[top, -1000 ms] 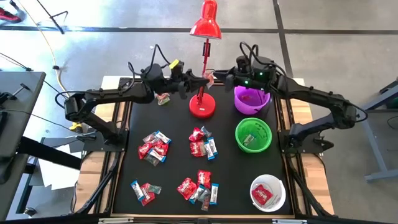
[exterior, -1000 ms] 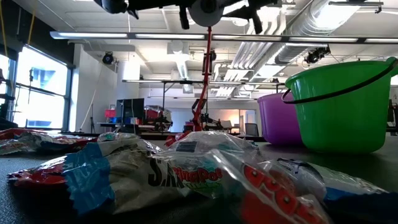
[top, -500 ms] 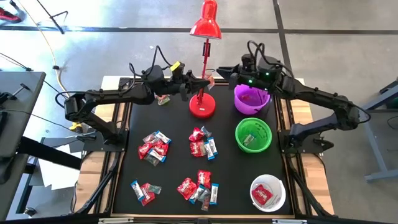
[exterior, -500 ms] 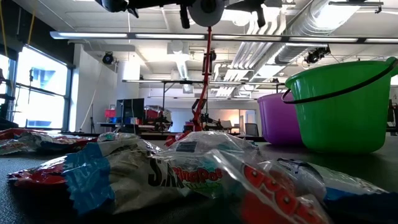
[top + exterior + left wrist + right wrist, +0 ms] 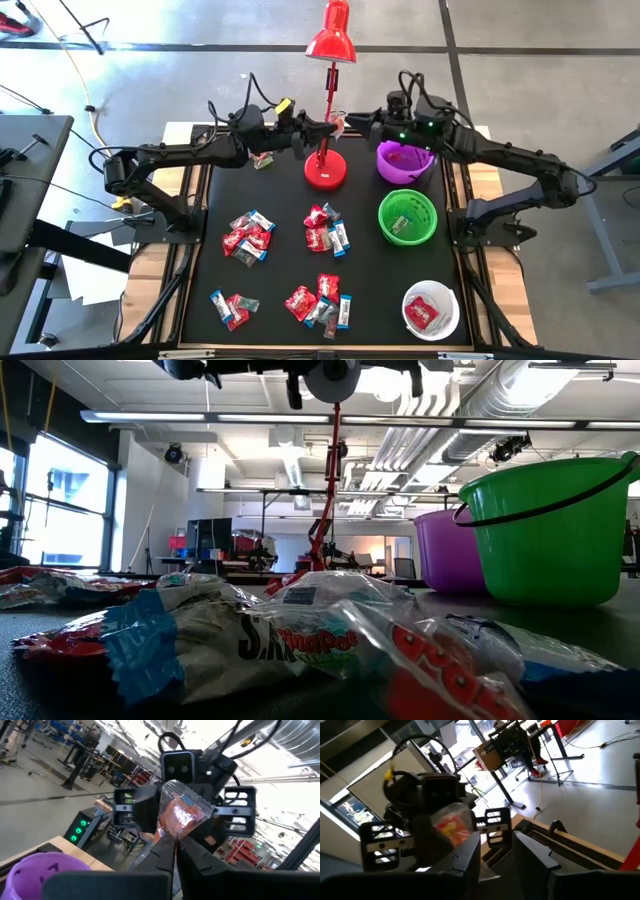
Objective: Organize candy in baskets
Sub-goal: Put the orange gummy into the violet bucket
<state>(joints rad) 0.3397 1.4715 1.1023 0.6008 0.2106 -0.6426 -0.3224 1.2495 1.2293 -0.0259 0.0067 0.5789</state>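
My left gripper [image 5: 333, 127] is held in the air over the table's far edge, beside the red lamp's pole, shut on one red-orange candy [image 5: 178, 814] in a clear wrapper. My right gripper [image 5: 365, 122] faces it from the right, open, fingers level. In the right wrist view the candy [image 5: 452, 827] shows beside my right gripper [image 5: 495, 852], not in its gap. Loose candy lies in piles [image 5: 248, 235], [image 5: 325, 228], [image 5: 320, 300] on the black mat. The purple basket [image 5: 405, 160], green basket [image 5: 407, 217] and white basket [image 5: 431, 310] stand along the right. My left gripper pinches the candy's lower wrapper end [image 5: 170, 837] between its two fingertips. The fingers come nearly level from the table's left. The candy stands up above the fingertips, lifted clear of the table.
The red desk lamp's base [image 5: 325, 172] stands at the far middle, its pole rising between the two grippers. One candy [image 5: 263, 160] lies under my left arm, and a small pile [image 5: 230, 305] sits near left. The green and white baskets hold some candy.
My right gripper has risen a little and drawn slightly toward the table's right, staying open. My left gripper has kept its place with the candy still pinched.
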